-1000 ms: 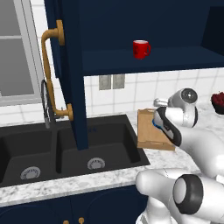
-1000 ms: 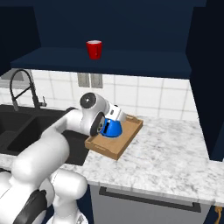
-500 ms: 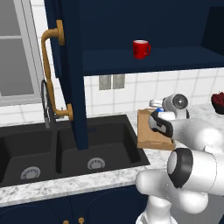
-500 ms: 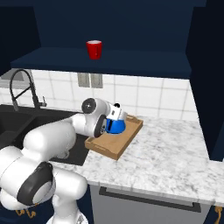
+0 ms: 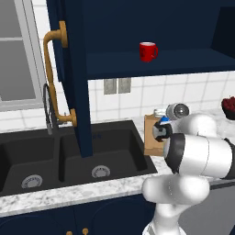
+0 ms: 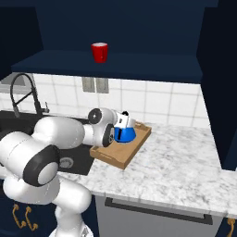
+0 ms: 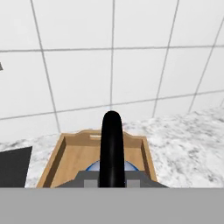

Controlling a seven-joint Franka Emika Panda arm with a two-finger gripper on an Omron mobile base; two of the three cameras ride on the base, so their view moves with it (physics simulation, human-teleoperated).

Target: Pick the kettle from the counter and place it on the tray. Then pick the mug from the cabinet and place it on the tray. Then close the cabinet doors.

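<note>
End effector (image 6: 125, 121) is clamped on the kettle's black arched handle (image 7: 111, 146), with the blue kettle (image 6: 124, 134) low over the tray (image 6: 118, 155), inside its rim. Whether the base is touching the wood yet, I can't tell.

Biggest thing first: the tabletop (image 6: 176, 162) beyond the tray, away from the sink (image 5: 69, 151), is wide open marble, so there's plenty of room to back out that way. Above the tray the cabinet (image 6: 115, 62) shelf hangs over, so a lift after release wants to be short, then out toward the robot. One cabinet door (image 5: 69, 69) stands open over the sink, well clear of the tray.

For the step itself: settle the kettle flat in the tray's middle, leaving bare wood beside it for the mug (image 6: 99, 52), which waits on the shelf. Then spread the fingers cleanly off the handle so it isn't tipped.
</note>
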